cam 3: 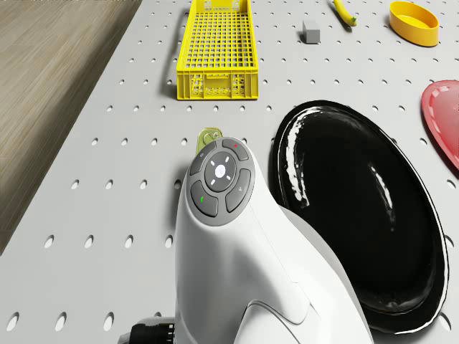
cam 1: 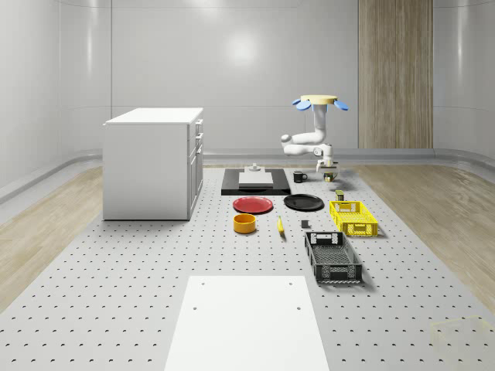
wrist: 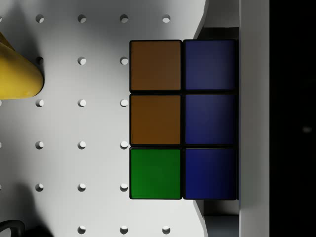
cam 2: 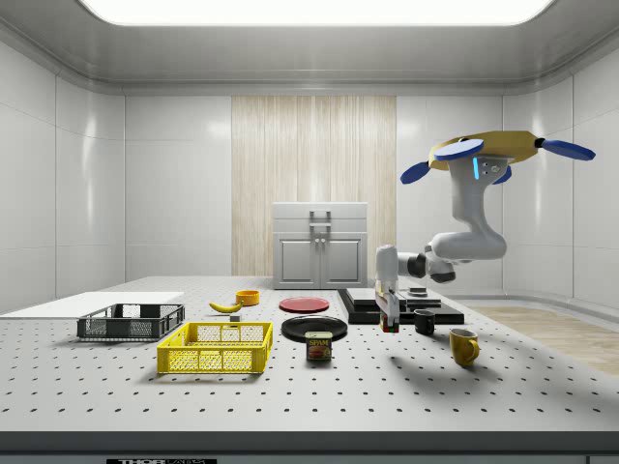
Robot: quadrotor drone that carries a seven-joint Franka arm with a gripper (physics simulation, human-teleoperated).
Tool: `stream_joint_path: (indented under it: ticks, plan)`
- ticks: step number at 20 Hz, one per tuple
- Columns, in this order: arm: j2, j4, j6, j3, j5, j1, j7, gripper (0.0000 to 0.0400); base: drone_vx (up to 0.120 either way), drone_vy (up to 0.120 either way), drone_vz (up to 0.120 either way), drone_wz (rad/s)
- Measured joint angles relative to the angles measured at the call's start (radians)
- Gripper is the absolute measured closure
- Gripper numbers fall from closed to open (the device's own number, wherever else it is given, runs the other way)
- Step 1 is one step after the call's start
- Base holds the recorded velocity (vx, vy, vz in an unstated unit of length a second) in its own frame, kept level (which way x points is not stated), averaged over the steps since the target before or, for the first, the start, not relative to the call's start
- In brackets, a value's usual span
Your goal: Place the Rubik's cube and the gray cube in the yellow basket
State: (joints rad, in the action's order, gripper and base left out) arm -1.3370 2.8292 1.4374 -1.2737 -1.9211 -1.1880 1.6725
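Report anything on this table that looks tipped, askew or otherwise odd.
Only the yellow mug, near the side view's right, seems to lean rather than stand upright, though that is hard to confirm. Everything else but the held Rubik's cube sits flat. The drone hovers above the table, its end effector holding the Rubik's cube.

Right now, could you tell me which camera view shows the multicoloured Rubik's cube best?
The wrist view: the multicoloured Rubik's cube shows brown, blue and green tiles close up, right in the gripper. In the side view it is a small shape at the gripper's tip beside the black platform. I cannot make it out in the whole-scene view.
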Motion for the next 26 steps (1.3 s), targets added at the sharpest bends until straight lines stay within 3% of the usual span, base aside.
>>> stream_joint_path:
  ticks: [6,14,26]
  plan:
    - [-0.014,0.003,0.005,-0.026,0.029,-0.007,0.008,0.0075,0.047,0.007,0.087,0.000]
    - [-0.035,0.003,0.022,-0.037,0.046,-0.014,0.014,0.0075,0.120,0.120,0.000,0.000]
    - [-0.065,0.002,0.049,-0.044,0.061,-0.023,0.022,0.0075,0.120,0.000,0.000,0.000]
